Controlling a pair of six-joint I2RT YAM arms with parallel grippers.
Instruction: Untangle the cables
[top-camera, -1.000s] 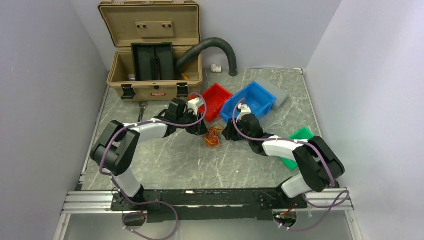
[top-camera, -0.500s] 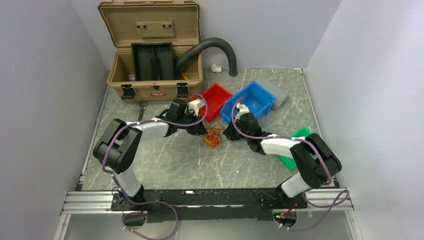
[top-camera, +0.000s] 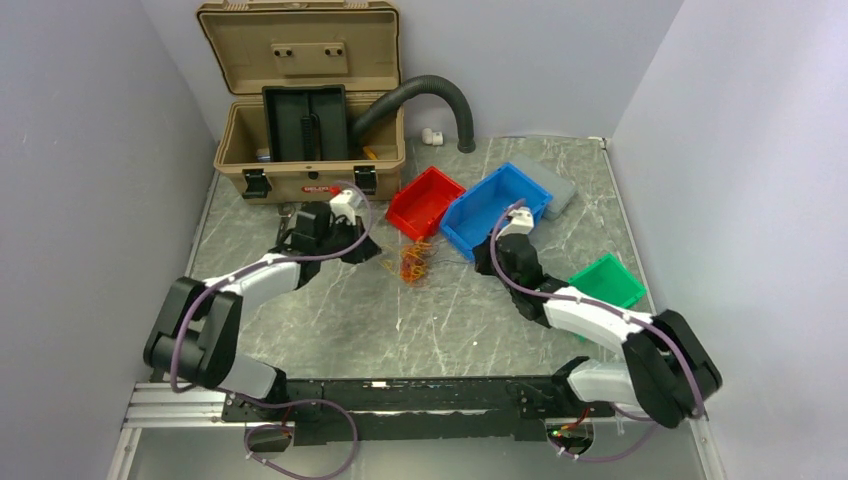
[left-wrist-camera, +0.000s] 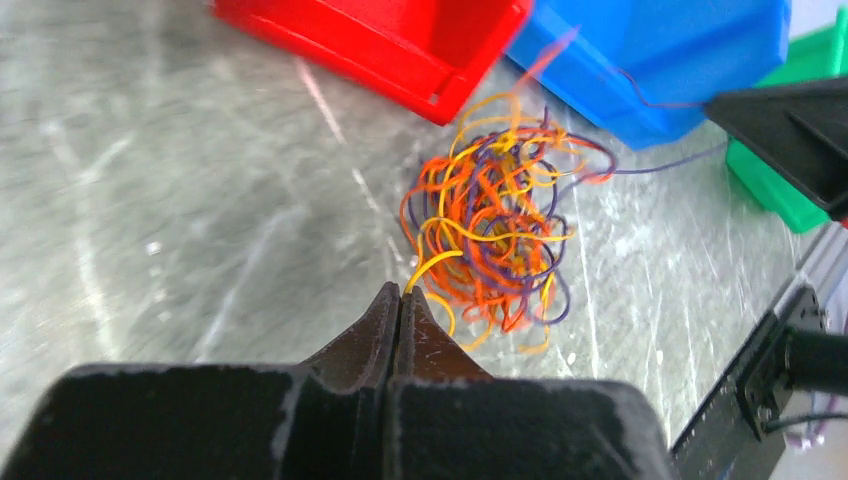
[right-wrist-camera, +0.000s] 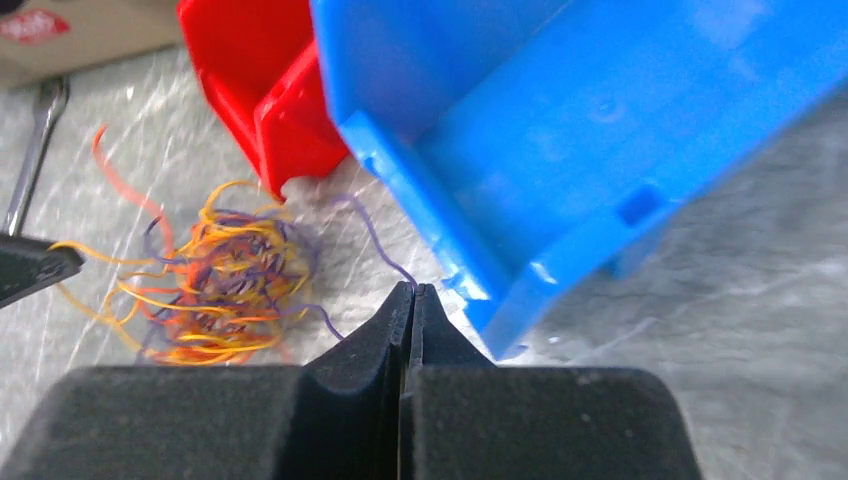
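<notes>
Cables (top-camera: 413, 262), a loose orange, yellow and purple tangle, lie on the table (top-camera: 440, 330) just in front of the red bin (top-camera: 425, 198) as both arms draw apart, Untangle task. A sec ago both grippers sat tight against the bunch w/ jaws part open. Now the left gripper (left-wrist-camera: 402, 295) is fully closed on a yellow strand (left-wrist-camera: 435, 262) and has swung off to the left, while the right gripper (right-wrist-camera: 412, 292) is pinched closed where a purple strand (right-wrist-camera: 385, 250) meets its tips and has backed off to the right, near the blue bin (top-camera: 505, 205). The bunch itself has slid slightly toward the red bin but looks as knotted as before. Judged from that, the pull-apart has only begun: two ends are taken, nothing freed yet. The overhead view gives the spread of the arms and the green bin (top-camera: 605, 282) beside the right arm, but the strands betw. tips and tangle are too fine to see there. The left wrist view shows the yellow pinch plus the purple line running out toward the opposite fingers; the right wrist view shows that line reaching its tips, close to the blue bin's corner.
</notes>
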